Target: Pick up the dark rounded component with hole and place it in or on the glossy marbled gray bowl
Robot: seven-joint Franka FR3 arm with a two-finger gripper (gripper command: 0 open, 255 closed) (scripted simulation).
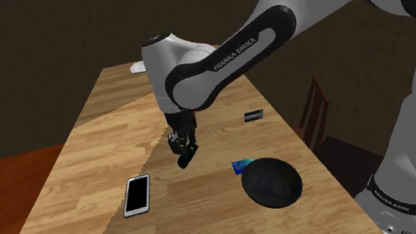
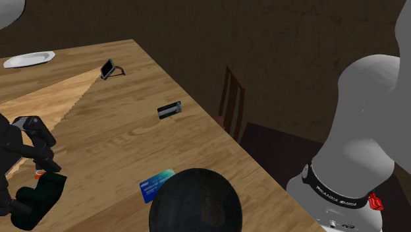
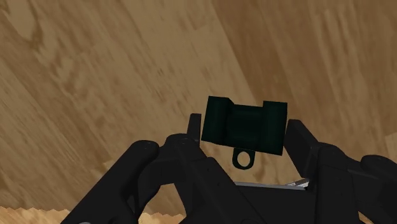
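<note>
Noted gripper [image 1: 184, 154] clamped on dark component [image 3: 243, 124], long axis running finger to finger, held clear of wooden table [image 1: 104, 170], gray bowl [image 1: 271, 183] toward shoulder view's right, nearer the stand.

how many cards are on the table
2. A blue card beside the dark bowl, and a dark card farther along the table near the edge by the chair. The arm may hide others.

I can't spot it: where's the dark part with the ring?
The dark part is clasped in the gripper, over the wooden table, between the white phone and the dark bowl in the shoulder view.
</note>
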